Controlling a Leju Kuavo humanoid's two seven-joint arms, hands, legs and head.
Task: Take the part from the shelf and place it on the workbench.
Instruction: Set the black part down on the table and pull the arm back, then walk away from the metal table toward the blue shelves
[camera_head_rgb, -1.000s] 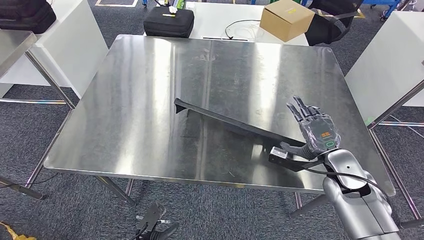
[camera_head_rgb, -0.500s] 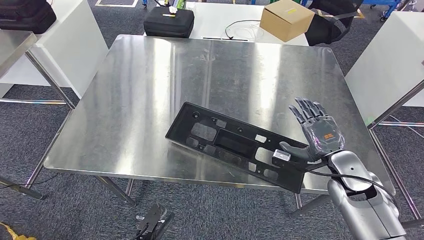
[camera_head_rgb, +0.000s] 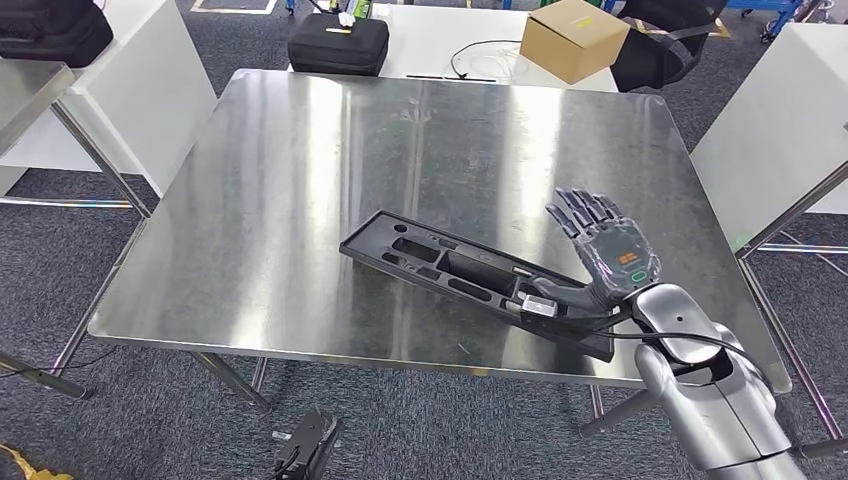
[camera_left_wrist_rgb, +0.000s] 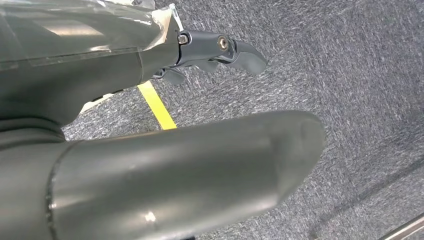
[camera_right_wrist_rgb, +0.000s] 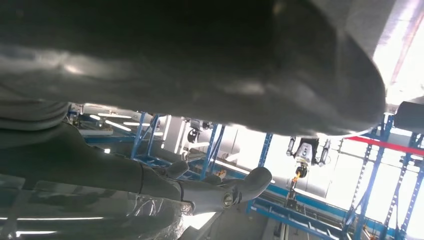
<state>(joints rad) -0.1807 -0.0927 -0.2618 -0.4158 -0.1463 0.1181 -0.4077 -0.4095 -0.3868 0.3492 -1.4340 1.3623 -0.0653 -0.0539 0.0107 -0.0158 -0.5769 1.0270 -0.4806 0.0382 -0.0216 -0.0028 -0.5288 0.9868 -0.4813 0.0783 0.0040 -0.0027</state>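
Part: long black plastic panel (camera_head_rgb: 455, 275) with rectangular cut-outs, lying on the stainless workbench (camera_head_rgb: 300, 180) near its front edge, right of centre. It runs diagonally; the far end rests on the steel, while the near end by the bench edge looks slightly raised, though I cannot tell for sure.

Right hand (camera_head_rgb: 605, 255): the thumb sits against the near end of the panel, with the other fingers (camera_head_rgb: 580, 208) spread wide and pointing up, clear of the part. I read this as a loose contact, not a firm hold.

Left hand (camera_left_wrist_rgb: 220, 50): hangs over grey carpet, fingers extended with nothing in them.

Progress, as a judgement: the part is off the shelf and effectively on the bench. Left to do: free the thumb and withdraw the arm.

Surroundings: cardboard box (camera_head_rgb: 573, 35) and black case (camera_head_rgb: 338, 43) on the white table beyond.
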